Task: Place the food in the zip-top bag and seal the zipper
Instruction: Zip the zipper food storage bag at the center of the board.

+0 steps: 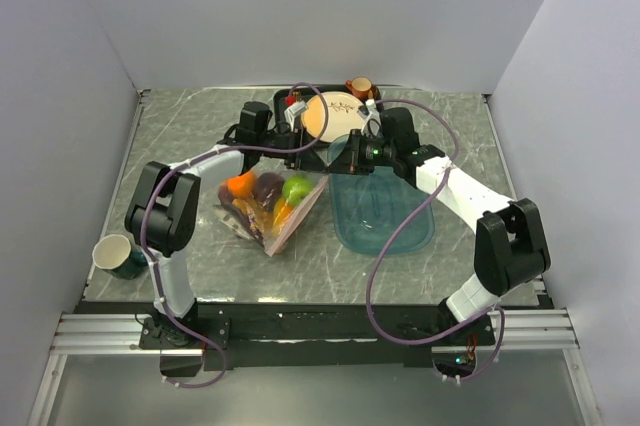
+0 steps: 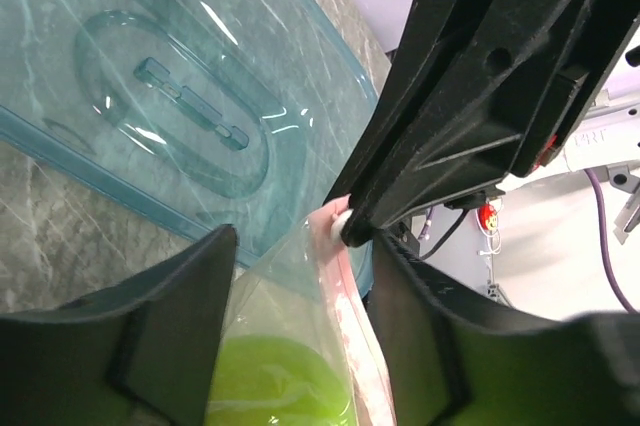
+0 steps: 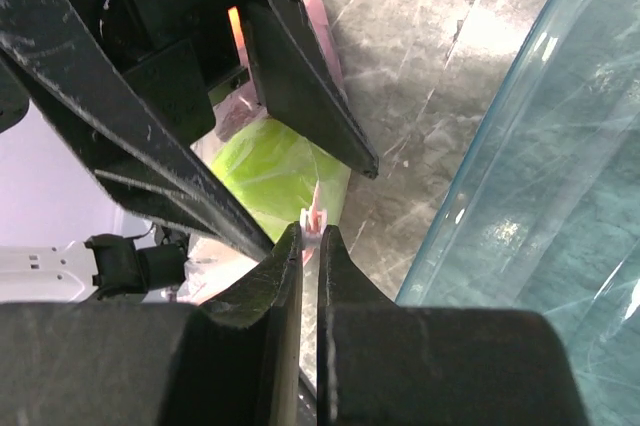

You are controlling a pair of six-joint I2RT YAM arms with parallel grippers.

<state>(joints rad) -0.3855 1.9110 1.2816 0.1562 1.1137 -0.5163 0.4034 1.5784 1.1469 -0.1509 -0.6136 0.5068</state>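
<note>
With the right gripper (image 3: 310, 236) clenched flat on the zipper (image 3: 316, 208) at the bag (image 1: 262, 208) corner nearest the tray (image 1: 385, 211), and the left gripper (image 2: 305, 246) spread wide astride the same pink strip and gripping nothing, reads as the sealing step. Close the left gripper on the strip right beside the right pinch, then draw along the mouth away from the tray with even pressure. Mind the food (image 1: 265, 196), bagged just beside the tray: looks likely to bulge, green apple (image 2: 280, 386) especially, and pop the strip apart.
</note>
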